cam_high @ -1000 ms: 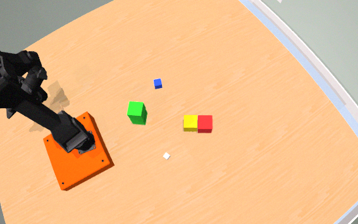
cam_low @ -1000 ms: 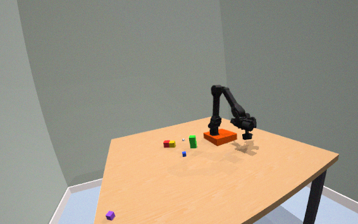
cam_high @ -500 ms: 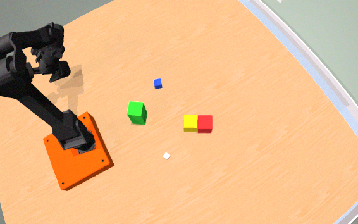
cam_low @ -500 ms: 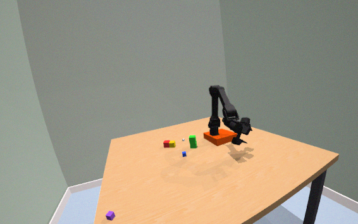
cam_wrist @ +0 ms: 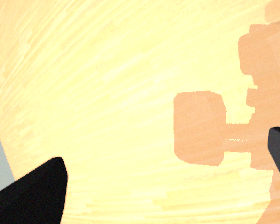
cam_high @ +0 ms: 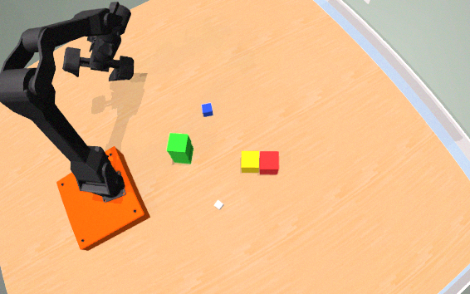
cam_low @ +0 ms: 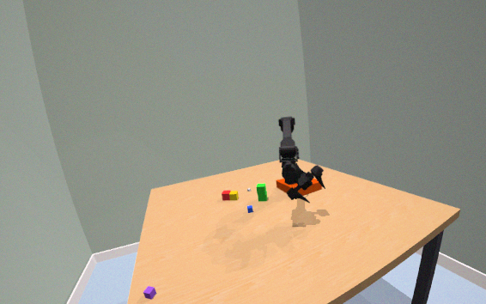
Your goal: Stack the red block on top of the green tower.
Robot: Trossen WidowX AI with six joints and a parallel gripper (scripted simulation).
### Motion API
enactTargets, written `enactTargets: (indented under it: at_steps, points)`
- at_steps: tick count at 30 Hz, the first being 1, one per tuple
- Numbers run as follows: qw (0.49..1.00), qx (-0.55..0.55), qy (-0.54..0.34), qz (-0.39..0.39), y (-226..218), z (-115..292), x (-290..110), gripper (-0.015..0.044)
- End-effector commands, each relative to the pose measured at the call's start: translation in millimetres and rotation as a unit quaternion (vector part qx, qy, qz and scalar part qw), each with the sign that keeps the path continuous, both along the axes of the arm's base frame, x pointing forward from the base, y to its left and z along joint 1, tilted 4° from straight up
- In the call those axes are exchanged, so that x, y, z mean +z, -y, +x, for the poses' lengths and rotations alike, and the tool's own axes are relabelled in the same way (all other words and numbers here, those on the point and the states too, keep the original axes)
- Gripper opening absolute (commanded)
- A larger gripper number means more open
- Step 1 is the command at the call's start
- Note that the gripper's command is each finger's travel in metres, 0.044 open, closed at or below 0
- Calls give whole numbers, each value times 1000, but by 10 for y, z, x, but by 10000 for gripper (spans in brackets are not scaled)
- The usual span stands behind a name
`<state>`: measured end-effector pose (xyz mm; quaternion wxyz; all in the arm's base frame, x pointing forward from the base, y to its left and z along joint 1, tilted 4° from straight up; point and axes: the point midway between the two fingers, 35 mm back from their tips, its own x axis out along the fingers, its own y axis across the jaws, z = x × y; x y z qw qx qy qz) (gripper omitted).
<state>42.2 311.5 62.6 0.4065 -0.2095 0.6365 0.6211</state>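
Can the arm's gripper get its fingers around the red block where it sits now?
Probably, but only one way. The open, empty gripper has a free path to the red cube block, yet the yellow cube block sits flush against one side, so the fingers would likely need to straddle the other two faces.

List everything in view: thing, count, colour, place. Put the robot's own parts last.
Table: one, light wood, carrying everything below except the floor.
Green tower: one, green, upright, near the table's middle, nearest the arm's base.
Red block: one, red, on the table, touching the yellow block's side.
Yellow block: one, yellow, between the red block and the tower, apart from the tower.
Blue cube: one, small, blue, alone beyond the tower.
White cube: one, tiny, white, alone on the table.
Purple cube: one, purple, near the table's left edge in the exterior view.
Floor: pale blue, below the table.
Base plate: one, orange, under the arm.
Arm: one, black.
End effector: one, black, open, empty, above bare table.
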Motion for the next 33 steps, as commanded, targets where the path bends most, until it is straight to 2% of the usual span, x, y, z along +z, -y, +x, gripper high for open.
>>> enactTargets:
  at_steps: [1,8,16,33]
  points:
    - [998,-56,22,-20,12,353,5,440]
    - [981,-176,59,-63,176,1067,25,440]
    - [939,-314,88,-111,537,1820,85,440]
    - [825,-515,132,-191,1707,2931,187,440]
